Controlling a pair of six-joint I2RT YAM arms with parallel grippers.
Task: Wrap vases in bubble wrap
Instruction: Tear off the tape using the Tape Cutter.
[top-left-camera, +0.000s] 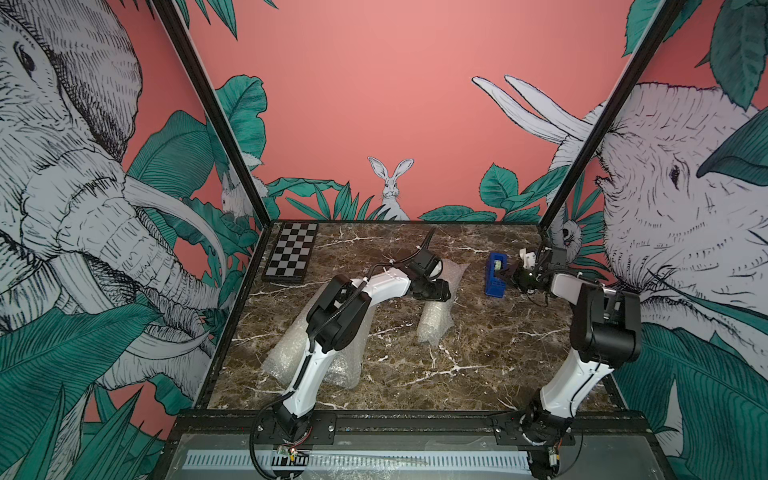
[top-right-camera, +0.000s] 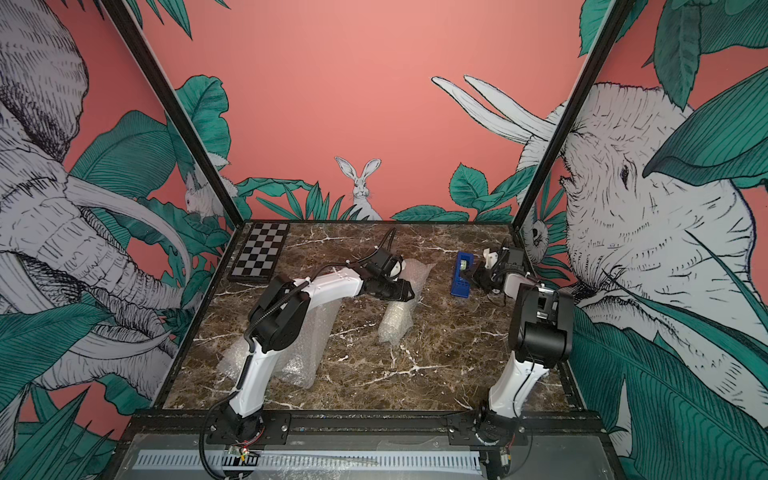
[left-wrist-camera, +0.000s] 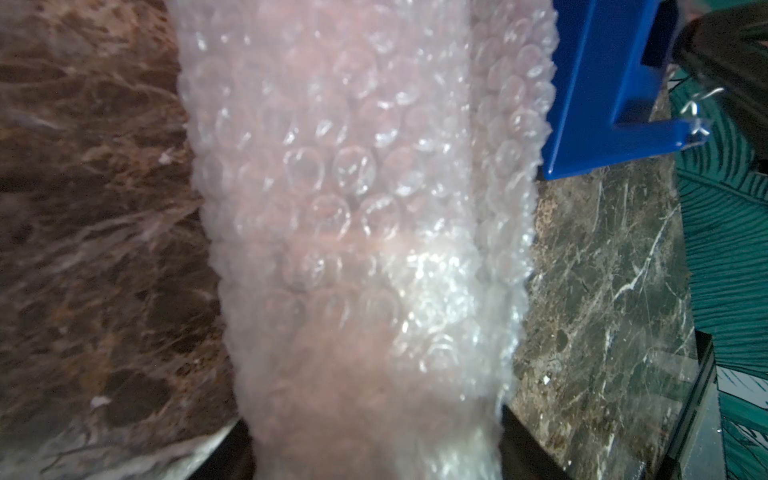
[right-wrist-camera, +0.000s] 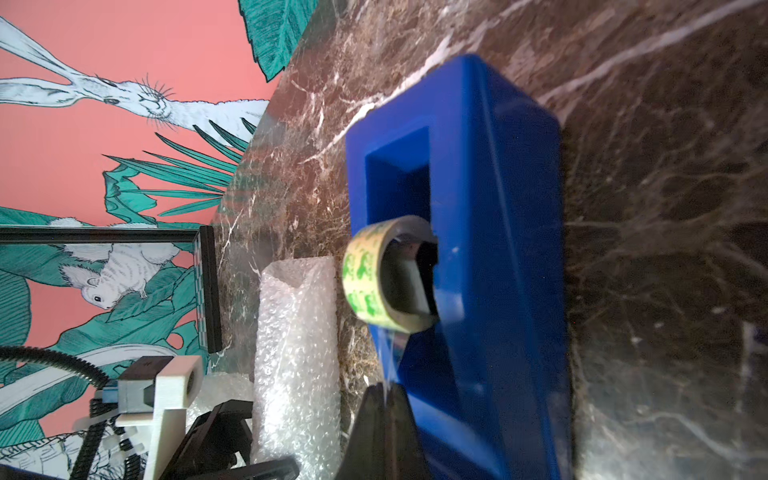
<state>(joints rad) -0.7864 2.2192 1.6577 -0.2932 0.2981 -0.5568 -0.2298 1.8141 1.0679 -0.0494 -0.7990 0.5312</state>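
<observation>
A roll of bubble wrap (top-left-camera: 434, 326) (top-right-camera: 395, 326) lies near the table's middle, and my left gripper (top-left-camera: 436, 291) (top-right-camera: 399, 289) is shut across it. In the left wrist view the bubble wrap roll (left-wrist-camera: 353, 228) fills the space between the two black fingers (left-wrist-camera: 523, 440). The vases are hidden; only wrapped rolls show. At the back right, my right gripper (top-left-camera: 505, 275) (right-wrist-camera: 384, 388) is shut on a clear tape strip (right-wrist-camera: 388, 353) running from the tape roll (right-wrist-camera: 374, 274) of the blue dispenser (top-left-camera: 494, 274) (right-wrist-camera: 490, 208).
Two more bubble wrap bundles (top-left-camera: 286, 353) (top-right-camera: 299, 365) lie at the front left, partly under the left arm. A chequered board (top-left-camera: 291, 253) (top-right-camera: 259, 253) lies at the back left corner. Black frame posts and printed walls close in the marble table (top-left-camera: 478, 353).
</observation>
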